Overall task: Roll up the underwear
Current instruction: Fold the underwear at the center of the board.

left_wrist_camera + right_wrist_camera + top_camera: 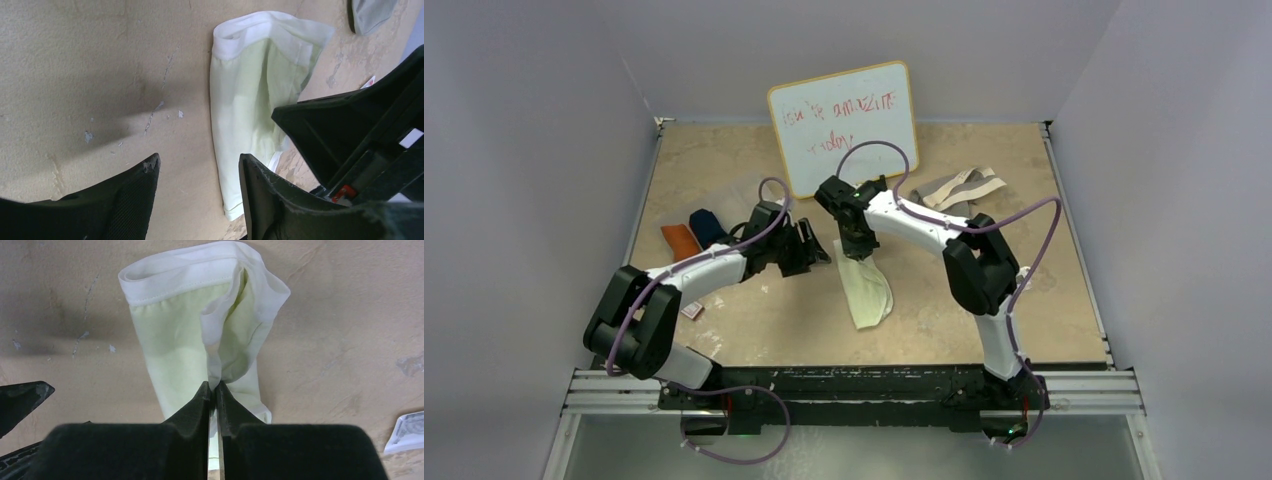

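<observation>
The pale cream underwear (864, 285) lies folded into a long strip on the tan table, its white waistband (175, 275) at the far end. My right gripper (857, 245) is at the strip's far end, shut on a raised fold of the cream underwear (180, 340), as the right wrist view shows at the right gripper (213, 386). My left gripper (809, 248) hovers just left of the strip. In its own view the left gripper (199, 162) is open over bare table, and the cream underwear (245, 95) lies beside its right finger.
An orange roll (680, 240) and a navy roll (706, 226) sit at the left behind the left arm. A grey garment with beige waistband (964, 187) lies at the back right. A whiteboard (844, 125) leans on the back wall. A small printed card (691, 311) lies near the left arm.
</observation>
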Controlling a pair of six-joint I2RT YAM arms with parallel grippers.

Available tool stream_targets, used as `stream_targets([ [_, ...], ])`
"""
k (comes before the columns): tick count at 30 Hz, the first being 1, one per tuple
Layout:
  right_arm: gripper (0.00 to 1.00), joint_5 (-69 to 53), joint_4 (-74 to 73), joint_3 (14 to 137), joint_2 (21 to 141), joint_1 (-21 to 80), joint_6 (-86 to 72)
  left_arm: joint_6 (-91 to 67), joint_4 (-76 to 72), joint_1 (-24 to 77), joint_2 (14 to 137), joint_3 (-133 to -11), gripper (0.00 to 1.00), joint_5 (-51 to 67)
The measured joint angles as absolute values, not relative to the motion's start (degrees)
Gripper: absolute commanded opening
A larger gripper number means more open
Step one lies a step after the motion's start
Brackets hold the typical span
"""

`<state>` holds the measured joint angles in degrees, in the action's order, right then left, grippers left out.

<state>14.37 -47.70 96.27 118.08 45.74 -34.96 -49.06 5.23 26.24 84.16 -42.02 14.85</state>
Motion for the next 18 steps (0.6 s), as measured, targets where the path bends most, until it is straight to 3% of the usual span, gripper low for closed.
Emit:
stream_targets([
  [7,0.11,14.15,-47.94,97.47,119.87,46.83,-35.18,-51.35,4.71,25.61,83.79,-41.69,0.54,14.85],
  [12,0.09,13.47,-47.16,97.34,119.87,46.87,-35.68,-52.01,4.89,25.43,83.11,-41.34,0.46,14.55],
  [18,0.10,13.04,-41.89,92.27,118.98,47.35,-36.51,-52.95,5.72,24.51,83.02,-41.34,0.43,13.32],
])
